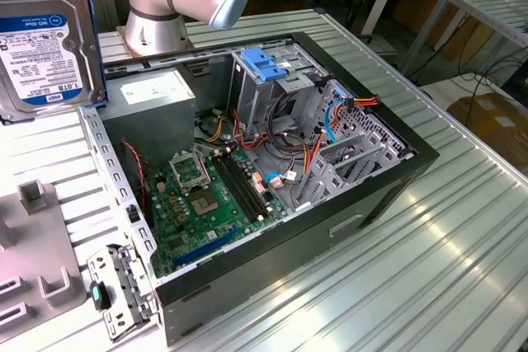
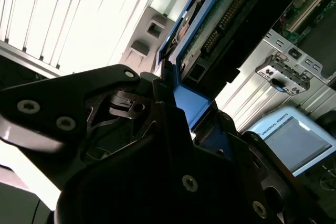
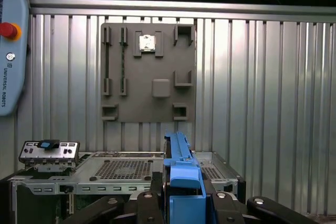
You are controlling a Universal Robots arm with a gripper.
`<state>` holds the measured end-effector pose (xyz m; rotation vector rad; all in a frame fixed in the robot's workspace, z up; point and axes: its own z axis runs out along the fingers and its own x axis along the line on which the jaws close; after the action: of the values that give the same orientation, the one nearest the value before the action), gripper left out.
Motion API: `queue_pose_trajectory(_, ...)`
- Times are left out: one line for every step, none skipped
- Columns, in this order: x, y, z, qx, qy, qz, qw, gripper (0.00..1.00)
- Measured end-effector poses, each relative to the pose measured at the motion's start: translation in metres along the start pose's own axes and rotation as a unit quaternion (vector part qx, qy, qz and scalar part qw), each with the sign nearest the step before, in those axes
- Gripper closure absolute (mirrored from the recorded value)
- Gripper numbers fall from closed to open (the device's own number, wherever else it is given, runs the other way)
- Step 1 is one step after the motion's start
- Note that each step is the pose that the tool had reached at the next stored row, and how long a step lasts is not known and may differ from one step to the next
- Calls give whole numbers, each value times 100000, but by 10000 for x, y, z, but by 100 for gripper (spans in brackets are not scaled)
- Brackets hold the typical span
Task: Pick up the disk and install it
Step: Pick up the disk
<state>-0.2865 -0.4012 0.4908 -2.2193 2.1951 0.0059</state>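
Observation:
The disk (image 1: 48, 39), a dark-grey hard drive with a white and blue label and bright blue side rails, hangs in the air at the exterior view's upper left, above the table and to the left of the open computer case (image 1: 272, 171). In both wrist views my gripper (image 3: 182, 198) (image 2: 181, 106) is shut on the disk (image 2: 220, 22), its black fingers clamped on a blue rail (image 3: 180, 163). The drive's circuit-board side shows in the second wrist view. The drive cage (image 1: 272, 92) inside the case carries a light-blue latch plate (image 1: 262, 63).
A grey fixture plate (image 1: 33, 261) (image 3: 149, 72) lies on the ribbed metal table to the case's left. A metal bracket (image 1: 115, 294) (image 3: 48, 150) sits at the case's near corner. A teach pendant (image 3: 10, 40) rests on the table. Motherboard and cables fill the case floor.

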Motion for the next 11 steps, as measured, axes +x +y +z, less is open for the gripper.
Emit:
queue_pose_trajectory(2, -14, 1, 4, -3, -2, 100000, 63)
queue_pose_trajectory(3, -22, 0, 2, 1, -1, 100000, 63)
queue_pose_trajectory(5, -30, 1, 4, -1, -1, 100000, 63)
queue_pose_trajectory(9, -45, 0, -1, 2, 0, 100000, 63)
queue_pose_trajectory(13, -59, 1, 4, -3, -2, 100000, 63)
queue_pose_trajectory(15, -68, 1, 1, 0, -3, 100000, 63)
queue_pose_trajectory(18, -78, 1, 4, -2, -1, 100000, 63)
queue_pose_trajectory(23, -94, 1, 0, 1, -3, 100000, 63)
queue_pose_trajectory(26, -103, 1, 1, 0, -2, 100000, 63)
queue_pose_trajectory(29, -116, 1, 0, 2, -2, 100000, 63)
queue_pose_trajectory(33, -128, 1, 3, 0, -1, 100000, 63)
